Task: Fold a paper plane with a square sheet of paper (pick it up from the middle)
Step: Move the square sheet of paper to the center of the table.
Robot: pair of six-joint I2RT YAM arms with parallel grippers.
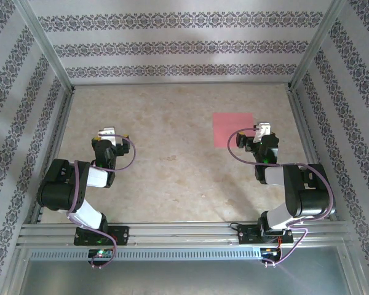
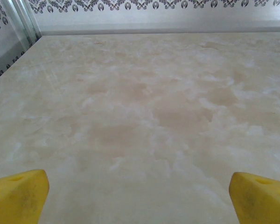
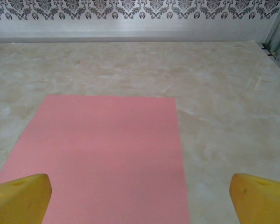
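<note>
the square sheet of paper lies flat, right of centre, its near edge cut off in the right wrist view. the right gripper and left gripper are both spread wide, holding nothing. marbled beige table; patterned walls.

Seen from the top, the square sheet of paper lies flat on the table in the upper right of the frame, with the right gripper just beside its right edge. The left gripper sits at centre left, well apart from the sheet. From the right wrist, the sheet covers the lower left of the frame.
</note>
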